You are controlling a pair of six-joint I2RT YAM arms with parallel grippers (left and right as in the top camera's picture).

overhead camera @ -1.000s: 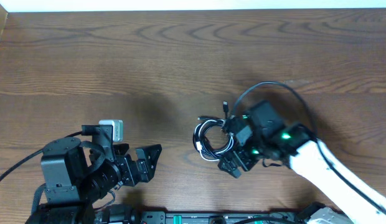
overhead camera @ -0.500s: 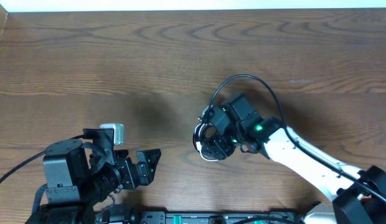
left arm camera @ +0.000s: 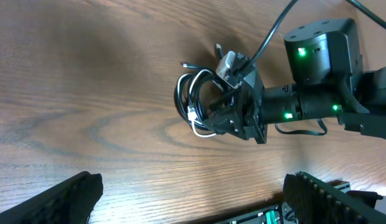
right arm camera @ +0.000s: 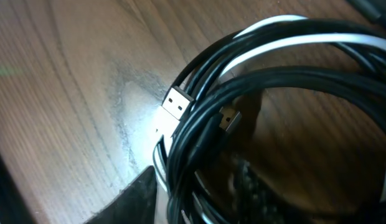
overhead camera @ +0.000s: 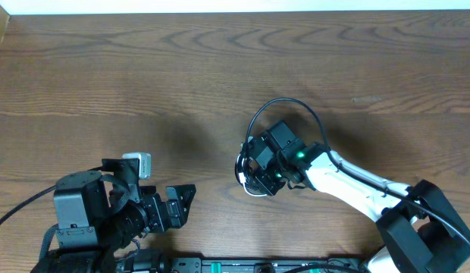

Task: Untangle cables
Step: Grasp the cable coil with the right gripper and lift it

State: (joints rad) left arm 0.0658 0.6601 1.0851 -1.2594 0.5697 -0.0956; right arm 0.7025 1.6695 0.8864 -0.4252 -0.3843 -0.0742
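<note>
A tangled coil of black and white cables (overhead camera: 242, 170) lies on the wooden table (overhead camera: 144, 76). The right gripper (overhead camera: 259, 168) is pressed onto the coil's right side; whether its fingers pinch a strand cannot be told. A silver USB plug (right arm camera: 176, 103) pokes from the coil's edge. The left gripper (overhead camera: 180, 202) hangs spread wide, well left of the coil.

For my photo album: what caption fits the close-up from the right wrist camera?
Tangled loop of black and white cables on a wooden table, a silver USB plug poking out.
</note>
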